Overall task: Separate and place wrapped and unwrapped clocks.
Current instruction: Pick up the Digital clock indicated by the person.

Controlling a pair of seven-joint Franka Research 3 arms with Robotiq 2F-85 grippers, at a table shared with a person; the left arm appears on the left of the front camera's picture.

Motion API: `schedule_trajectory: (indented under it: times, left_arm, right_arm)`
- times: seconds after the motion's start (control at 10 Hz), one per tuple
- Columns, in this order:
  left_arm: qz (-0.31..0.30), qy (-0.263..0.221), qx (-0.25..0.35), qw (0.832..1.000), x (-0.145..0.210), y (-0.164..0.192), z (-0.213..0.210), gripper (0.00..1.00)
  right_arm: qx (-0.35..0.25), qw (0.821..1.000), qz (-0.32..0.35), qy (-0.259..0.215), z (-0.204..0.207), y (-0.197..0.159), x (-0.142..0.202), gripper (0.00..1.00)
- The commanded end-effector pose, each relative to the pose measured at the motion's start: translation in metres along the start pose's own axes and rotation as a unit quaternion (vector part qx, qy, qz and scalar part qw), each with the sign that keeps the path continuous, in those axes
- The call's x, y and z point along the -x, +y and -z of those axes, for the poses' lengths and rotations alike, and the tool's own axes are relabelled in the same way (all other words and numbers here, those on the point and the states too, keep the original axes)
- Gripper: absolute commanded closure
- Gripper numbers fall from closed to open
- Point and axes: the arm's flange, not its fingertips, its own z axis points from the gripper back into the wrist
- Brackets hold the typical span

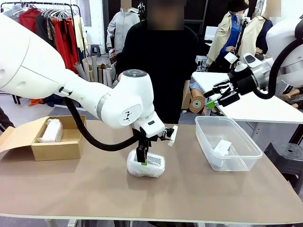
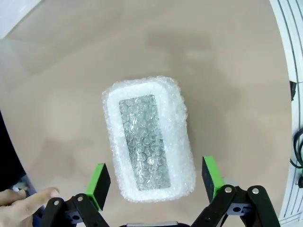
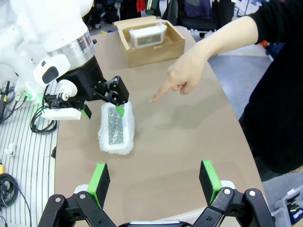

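Left gripper (image 2: 154, 182) jaws wide, above wrapped clock (image 2: 149, 139) at 12 o'clock; right gripper (image 3: 154, 182) wide, empty.

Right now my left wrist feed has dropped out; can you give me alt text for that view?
A bubble-wrapped clock with a grey face lies on the brown table, its near end beneath the open left gripper's green-padded fingers, which do not touch it. A person's fingertips rest at the lower left corner.

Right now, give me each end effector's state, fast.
Left end effector: open, above the bubble-wrapped clock on the table, not gripping it.
Right end effector: open, holding nothing.
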Motion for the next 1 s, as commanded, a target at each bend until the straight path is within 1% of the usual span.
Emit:
schedule_trajectory:
  times: [0.0, 0.2, 0.3, 0.6, 0.9]
  left_arm:
    - [-0.016, 0.058, -0.029, 0.998, 0.0, -0.002, 0.006, 0.0]
    - [-0.026, 0.087, -0.022, 0.996, -0.007, 0.008, 0.022, 0.0]
    - [-0.026, 0.087, -0.028, 0.995, -0.008, 0.012, 0.026, 0.0]
    - [-0.033, 0.067, 0.006, 0.997, -0.002, 0.022, 0.039, 0.0]
    - [-0.036, 0.068, 0.022, 0.997, -0.002, 0.028, 0.052, 0.0]
  right_arm:
    - [0.008, 1.0, 0.003, -0.002, 0.002, 0.0, -0.002, 0.0]
    - [0.008, 1.0, 0.003, -0.002, 0.002, 0.0, -0.002, 0.0]
    - [0.008, 1.0, 0.003, -0.002, 0.002, 0.0, -0.002, 0.0]
    - [0.008, 1.0, 0.003, -0.002, 0.002, 0.0, -0.002, 0.0]
    - [0.008, 1.0, 0.003, -0.002, 0.002, 0.0, -0.002, 0.0]
